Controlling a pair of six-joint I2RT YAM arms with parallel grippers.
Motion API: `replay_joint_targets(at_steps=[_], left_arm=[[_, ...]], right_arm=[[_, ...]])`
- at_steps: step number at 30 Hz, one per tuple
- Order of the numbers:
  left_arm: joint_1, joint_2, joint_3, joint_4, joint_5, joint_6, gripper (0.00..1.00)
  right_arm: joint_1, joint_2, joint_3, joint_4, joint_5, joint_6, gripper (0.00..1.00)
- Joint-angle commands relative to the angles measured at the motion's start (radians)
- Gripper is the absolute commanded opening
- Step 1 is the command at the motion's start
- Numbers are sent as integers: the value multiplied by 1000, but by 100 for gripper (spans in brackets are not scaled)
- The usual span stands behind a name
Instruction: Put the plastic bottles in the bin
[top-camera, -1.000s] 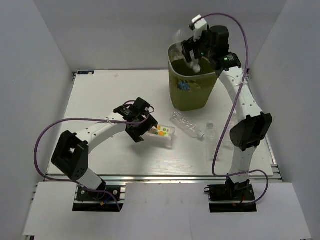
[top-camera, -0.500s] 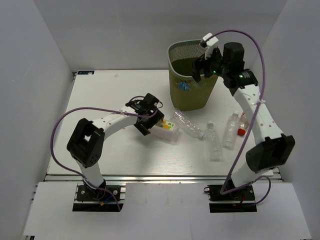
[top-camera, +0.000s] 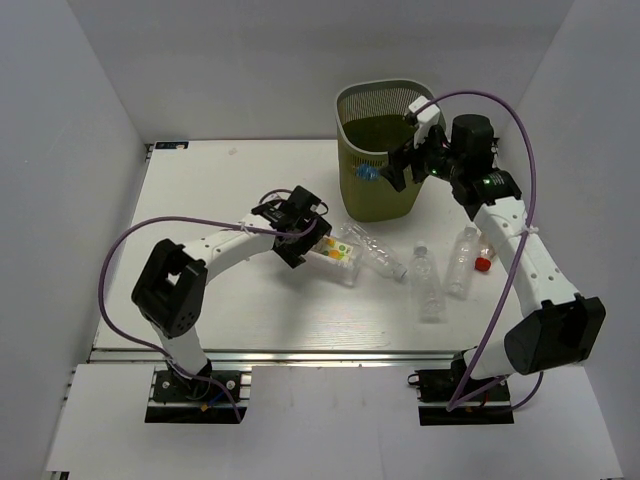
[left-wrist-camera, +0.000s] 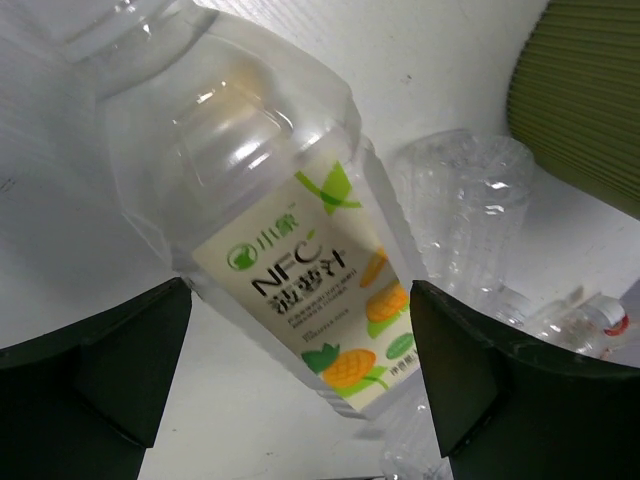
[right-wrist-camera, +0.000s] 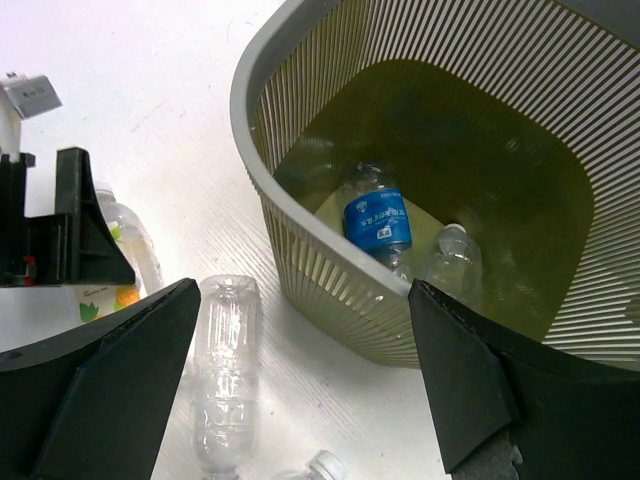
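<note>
The olive-green bin (top-camera: 352, 135) stands at the back of the table. In the right wrist view the bin (right-wrist-camera: 330, 290) holds a blue-labelled bottle (right-wrist-camera: 378, 222) and a clear bottle (right-wrist-camera: 450, 265). My right gripper (top-camera: 396, 174) is open and empty, hovering by the bin's front right side (right-wrist-camera: 300, 400). My left gripper (top-camera: 314, 243) is open, its jaws on either side of the lying bottle with the white orange-green label (top-camera: 337, 260), (left-wrist-camera: 300, 270), apart from it. A clear bottle (top-camera: 372, 250) lies beside it (right-wrist-camera: 225, 380).
Two more clear bottles lie right of centre: one with a white cap (top-camera: 425, 285) and one (top-camera: 462, 260) next to a red cap (top-camera: 483, 264). White walls enclose the table on three sides.
My right gripper let a bottle go over the bin, then came down and forward to the bin's front right, now empty. My left gripper moved right onto the labelled bottle.
</note>
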Motion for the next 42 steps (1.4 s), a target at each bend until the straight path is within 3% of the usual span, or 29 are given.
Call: replay_joint_targets(at_steps=[1, 18, 31, 42], left_arm=[[-14, -114, -18, 58, -20, 0, 100], [-14, -39, 82, -71, -28, -19, 100], [-14, 236, 360, -260, 6, 30, 100], [-14, 341, 380, -349, 47, 102, 100]], right_arm=[[-5, -46, -40, 15, -19, 11, 90], [-22, -103, -123, 44, -7, 10, 90], [-31, -137, -170, 56, -19, 16, 90], [-34, -163, -216, 76, -26, 33, 90]])
